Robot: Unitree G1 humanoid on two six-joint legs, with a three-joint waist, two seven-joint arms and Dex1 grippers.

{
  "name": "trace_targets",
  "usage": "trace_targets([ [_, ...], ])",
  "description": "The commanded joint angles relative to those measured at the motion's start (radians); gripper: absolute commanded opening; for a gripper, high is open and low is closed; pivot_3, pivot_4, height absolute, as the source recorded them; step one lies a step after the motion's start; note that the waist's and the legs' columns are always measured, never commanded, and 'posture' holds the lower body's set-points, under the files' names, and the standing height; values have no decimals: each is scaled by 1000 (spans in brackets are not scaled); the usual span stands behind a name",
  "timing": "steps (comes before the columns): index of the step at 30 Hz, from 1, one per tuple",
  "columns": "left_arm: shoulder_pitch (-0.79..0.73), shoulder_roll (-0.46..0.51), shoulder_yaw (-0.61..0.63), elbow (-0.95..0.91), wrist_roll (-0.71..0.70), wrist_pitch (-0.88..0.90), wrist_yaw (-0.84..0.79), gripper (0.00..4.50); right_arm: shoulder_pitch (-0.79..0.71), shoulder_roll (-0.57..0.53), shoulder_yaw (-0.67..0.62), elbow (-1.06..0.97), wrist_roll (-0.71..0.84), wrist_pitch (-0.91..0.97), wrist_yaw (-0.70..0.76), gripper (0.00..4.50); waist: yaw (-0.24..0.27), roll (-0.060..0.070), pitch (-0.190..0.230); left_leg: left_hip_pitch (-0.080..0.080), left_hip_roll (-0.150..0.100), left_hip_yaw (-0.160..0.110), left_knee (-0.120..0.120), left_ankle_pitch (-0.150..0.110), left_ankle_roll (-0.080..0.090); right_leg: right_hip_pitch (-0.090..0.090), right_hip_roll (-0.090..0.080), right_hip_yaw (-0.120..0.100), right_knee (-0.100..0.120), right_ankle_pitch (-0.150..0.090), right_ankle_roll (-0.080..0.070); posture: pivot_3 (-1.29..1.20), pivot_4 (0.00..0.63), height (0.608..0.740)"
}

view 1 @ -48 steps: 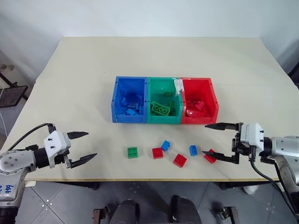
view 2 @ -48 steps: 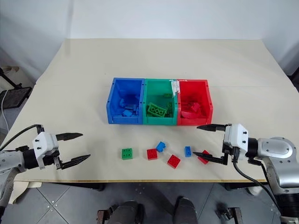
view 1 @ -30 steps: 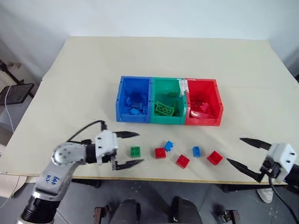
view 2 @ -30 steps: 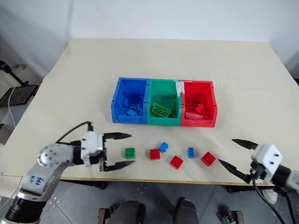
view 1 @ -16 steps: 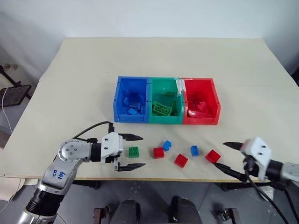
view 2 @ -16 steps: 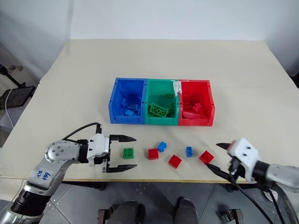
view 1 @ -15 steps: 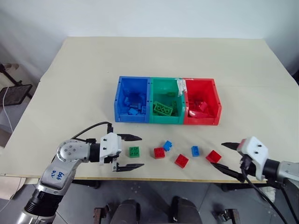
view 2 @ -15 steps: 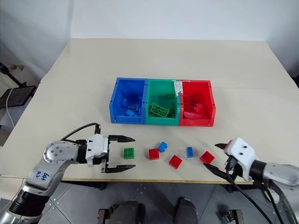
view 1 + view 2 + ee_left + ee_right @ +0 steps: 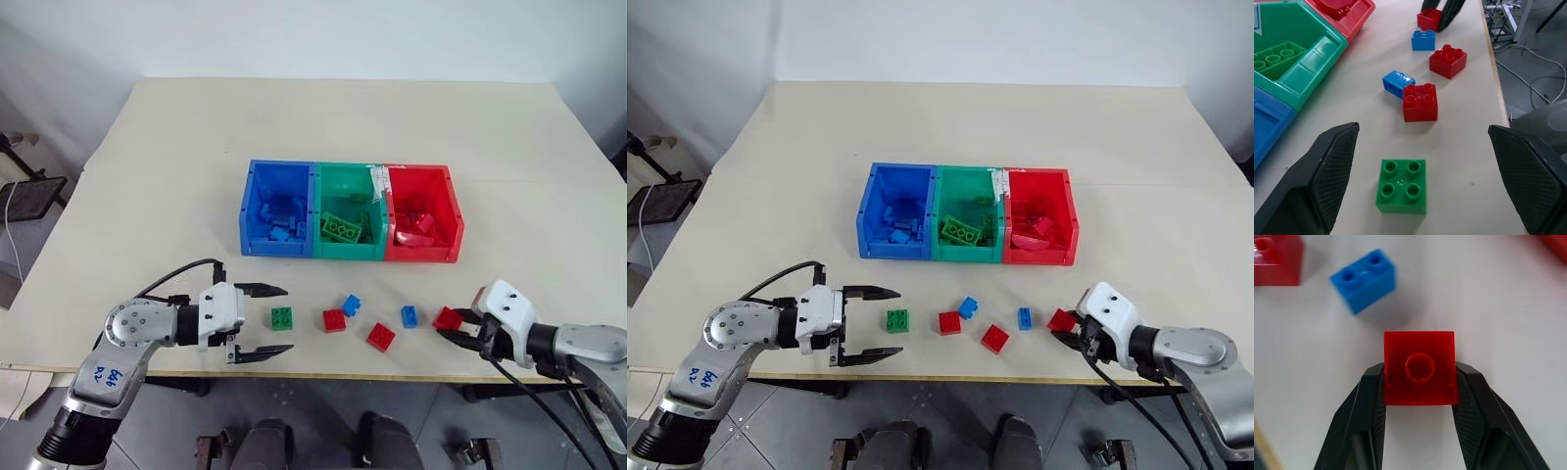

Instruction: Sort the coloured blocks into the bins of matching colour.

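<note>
Right hand (image 9: 1070,334) is pinching a red block (image 9: 1419,367) near the surface's (image 9: 176,166) front edge (right end of the loose row). Left hand (image 9: 263,319) is gaping wide beside a green block (image 9: 282,317); bins (image 9: 350,224) are sitting mid-surface.

Red studded plastic brick (image 9: 1419,367) gripped at the table's near right: its studded face is hidden, only the hollow underside being shown. Heaped bricks in the blue open-top plastic bin (image 9: 253,211) are too small to be counted. The green bin (image 9: 1317,49) is between the blue and red bins.
</note>
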Motion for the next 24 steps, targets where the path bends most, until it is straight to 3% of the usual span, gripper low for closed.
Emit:
trace_targets([
  [1,-5,-42,69,-26,-59,44,82,4500,-115,65,-68,-15,112,62,-37,1464,-2,0,0,0,1,0,0,0,0,0,1,0,0,0,0,0,150,740],
  [7,41,-75,184,-40,-84,79,195,4500,-450,158,-2,169,51,70,-163,1464,-6,0,0,0,2,0,0,-1,-1,-1,2,0,1,0,0,0,150,740],
  [12,99,-56,227,-38,-63,53,202,4500,-640,200,86,370,-49,-4,-185,1464,-5,0,0,-1,2,-2,0,-1,-2,-2,2,-2,1,0,0,0,150,740],
  [13,113,-51,235,-36,-58,44,200,4500,-674,211,97,411,-63,-19,-190,2197,-5,0,0,-1,2,-1,0,-1,-2,-2,2,-2,2,0,0,0,150,740],
  [20,127,-44,251,-34,-64,27,201,4500,-695,224,91,424,-59,-86,-144,4429,-3,0,0,-1,4,-1,-1,-2,-3,-3,3,-2,2,0,0,0,150,740],
  [24,132,6,232,-29,-81,56,132,4500,-575,189,16,287,52,-178,22,4470,-2,1,0,-1,5,-1,-1,-2,-4,-3,5,-2,2,0,0,0,150,740],
])
